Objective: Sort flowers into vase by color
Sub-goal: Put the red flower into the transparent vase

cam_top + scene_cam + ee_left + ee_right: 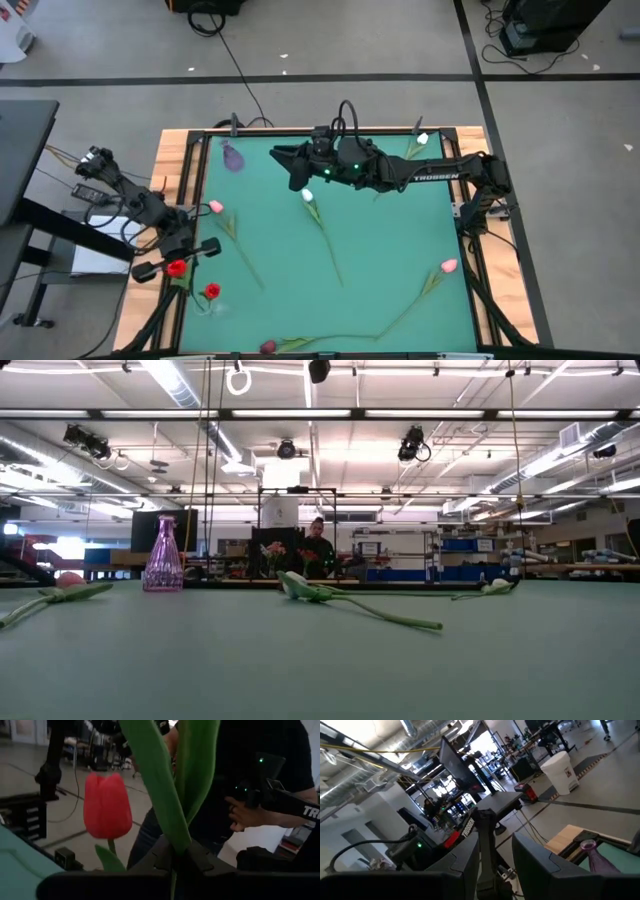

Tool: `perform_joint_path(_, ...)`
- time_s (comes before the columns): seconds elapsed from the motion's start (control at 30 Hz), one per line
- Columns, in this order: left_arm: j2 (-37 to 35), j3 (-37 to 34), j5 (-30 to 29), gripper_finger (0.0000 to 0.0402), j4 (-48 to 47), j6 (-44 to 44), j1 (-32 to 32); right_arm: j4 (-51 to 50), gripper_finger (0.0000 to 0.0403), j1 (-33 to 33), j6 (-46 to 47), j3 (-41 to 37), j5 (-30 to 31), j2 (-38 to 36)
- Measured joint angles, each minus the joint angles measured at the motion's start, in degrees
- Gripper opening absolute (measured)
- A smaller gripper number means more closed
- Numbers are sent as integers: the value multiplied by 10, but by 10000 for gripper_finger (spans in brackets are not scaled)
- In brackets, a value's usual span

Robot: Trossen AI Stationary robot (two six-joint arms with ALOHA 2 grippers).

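Flowers (322,222): about eight; vases (232,156): two.
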Motion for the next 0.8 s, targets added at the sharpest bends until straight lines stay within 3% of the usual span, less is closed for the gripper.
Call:
perform_joint_path(0.37,0,0,0,142,-51,-23,0,-1,126,-2,5,0,-10,0)
perform_joint_path(0.47,0,11,0,168,-105,-30,0,-8,126,-2,5,0,-10,0)
perform_joint_path(0.8,0,145,-11,190,-287,-17,0,-7,126,-2,15,0,-11,0)
